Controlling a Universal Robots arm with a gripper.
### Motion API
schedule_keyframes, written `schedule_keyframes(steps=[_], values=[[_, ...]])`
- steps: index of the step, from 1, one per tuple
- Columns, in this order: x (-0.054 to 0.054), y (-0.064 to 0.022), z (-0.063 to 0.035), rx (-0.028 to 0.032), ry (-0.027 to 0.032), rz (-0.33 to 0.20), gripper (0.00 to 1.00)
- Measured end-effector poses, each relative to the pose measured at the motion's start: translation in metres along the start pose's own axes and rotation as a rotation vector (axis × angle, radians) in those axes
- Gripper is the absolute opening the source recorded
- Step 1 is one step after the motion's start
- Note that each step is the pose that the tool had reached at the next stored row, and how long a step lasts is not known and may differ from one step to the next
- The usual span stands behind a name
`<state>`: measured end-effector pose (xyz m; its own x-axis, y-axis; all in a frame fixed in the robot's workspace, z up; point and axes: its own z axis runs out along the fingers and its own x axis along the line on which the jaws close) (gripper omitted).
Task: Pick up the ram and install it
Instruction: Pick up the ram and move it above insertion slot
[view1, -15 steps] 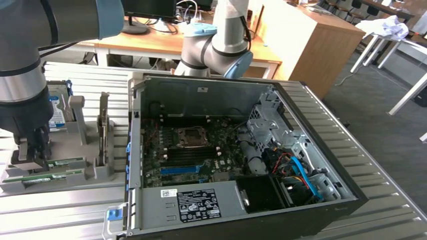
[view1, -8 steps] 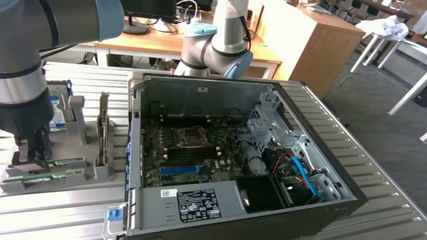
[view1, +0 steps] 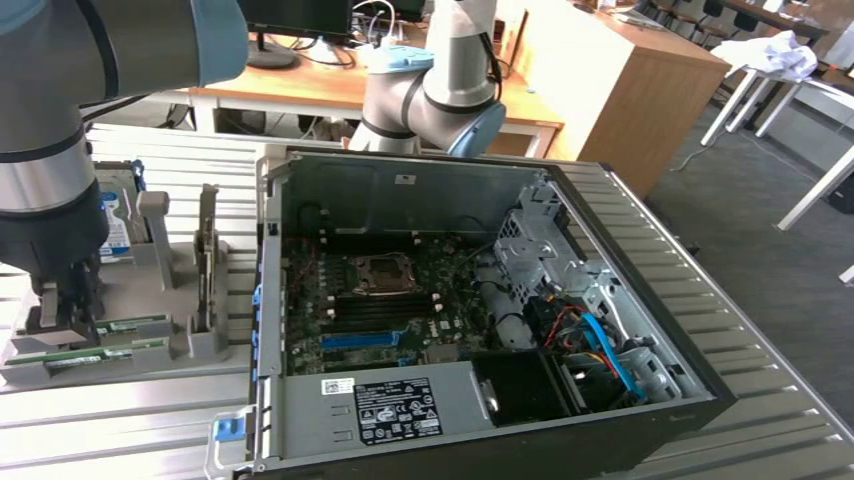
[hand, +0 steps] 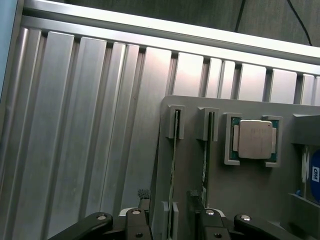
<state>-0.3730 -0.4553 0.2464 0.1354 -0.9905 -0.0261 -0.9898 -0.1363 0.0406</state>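
Observation:
Two green ram sticks stand on edge in slots of a grey holder (hand: 250, 200). My gripper (hand: 170, 196) is open, and its fingertips (hand: 144, 194) straddle the ram (hand: 173, 150) nearest the holder's edge, apart from it on both sides. The second ram stick (hand: 206, 150) is one slot over. In the exterior view my gripper (view1: 67, 305) hangs over the holder (view1: 200, 345) at that view's left, above the ram sticks (view1: 134, 326).
A square silver processor (hand: 255, 139) lies in a pocket of the holder. A dark expansion card (view1: 207, 250) stands upright on it. The open computer case (view1: 400, 190) lies beside the holder, with its motherboard (view1: 380, 300) exposed. The ribbed metal table (hand: 75, 125) surrounds everything.

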Motion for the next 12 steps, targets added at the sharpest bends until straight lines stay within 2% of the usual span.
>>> schedule_keyframes(steps=[12], values=[[-0.0031, -0.0007, 0.0067, -0.0002, 0.0002, 0.0, 0.41]])
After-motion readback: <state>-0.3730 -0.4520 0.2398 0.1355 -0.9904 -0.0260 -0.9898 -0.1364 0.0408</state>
